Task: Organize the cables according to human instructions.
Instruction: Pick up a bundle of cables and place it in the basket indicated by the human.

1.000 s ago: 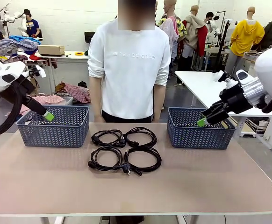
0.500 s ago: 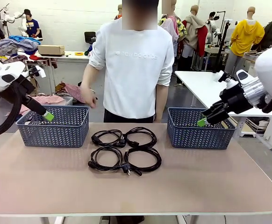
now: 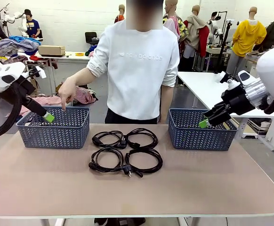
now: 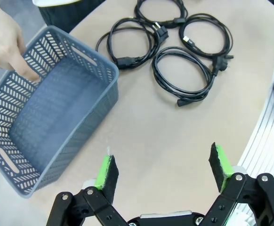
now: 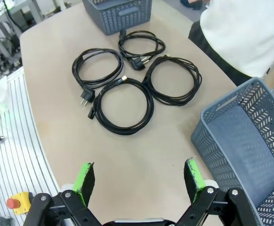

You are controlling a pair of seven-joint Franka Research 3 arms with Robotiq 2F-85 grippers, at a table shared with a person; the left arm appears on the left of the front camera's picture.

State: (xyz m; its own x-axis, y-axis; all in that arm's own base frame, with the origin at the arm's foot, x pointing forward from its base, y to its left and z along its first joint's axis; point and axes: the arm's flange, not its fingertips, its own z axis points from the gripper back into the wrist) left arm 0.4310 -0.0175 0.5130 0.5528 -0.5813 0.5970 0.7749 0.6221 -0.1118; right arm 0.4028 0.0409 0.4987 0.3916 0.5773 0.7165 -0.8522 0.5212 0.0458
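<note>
Cables (image 3: 125, 150), four black coils, lying two-by-two on the table (image 3: 127, 193), between two grey-blue baskets, left basket (image 3: 54, 135) and right basket (image 3: 200, 137) both sitting empty, person's hand (image 3: 67, 94) pointing into the left one, left gripper (image 3: 49, 117) and right gripper (image 3: 203, 123) hovering wide open, gripping nothing.

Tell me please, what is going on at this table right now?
A person's hand points a finger down into the left grey basket, apparently showing where something should go. Four coiled black power cords lie untouched in the middle of the table, between that basket and the right grey basket. The left end effector and the right end effector are both open, hold nothing, and hang above the table, each near a basket.
</note>
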